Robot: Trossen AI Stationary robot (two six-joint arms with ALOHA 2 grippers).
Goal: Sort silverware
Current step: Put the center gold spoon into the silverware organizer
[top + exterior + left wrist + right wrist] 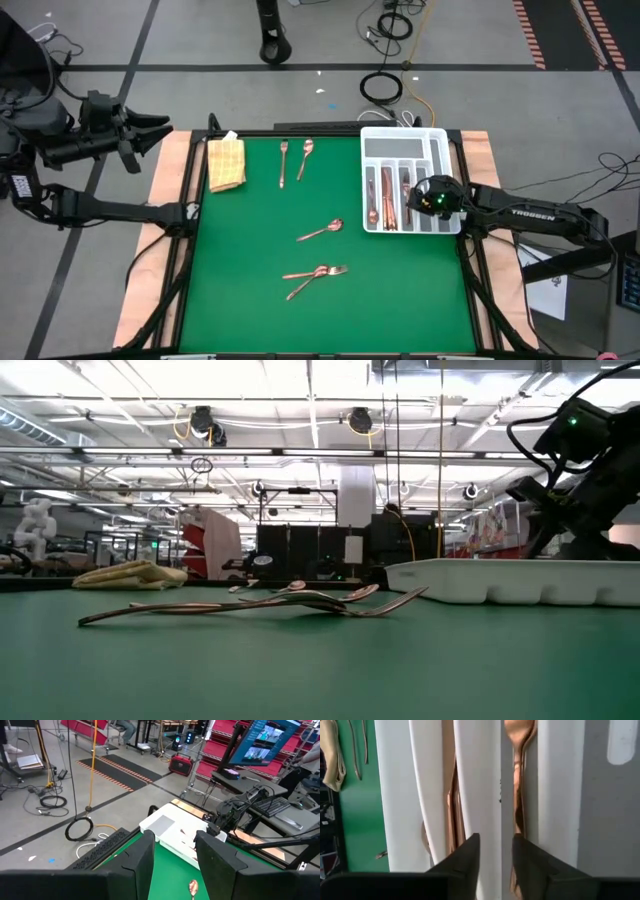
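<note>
The silverware is slim, copper-coloured cutlery. On the green mat a fork and a spoon lie near the far edge. A second spoon lies mid-table, and a small crossed pile lies nearer. More pieces lie in the compartments of the white divided tray, including a spoon. My right gripper hovers open over the tray's near end, above a divider, holding nothing. My left gripper waits open, off the table's far-left corner.
A folded tan woven cloth lies at the mat's far-left corner. The tray sits at the mat's far-right side. Bare green mat stretches along the near edge and the left side. Cables lie on the floor beyond the table.
</note>
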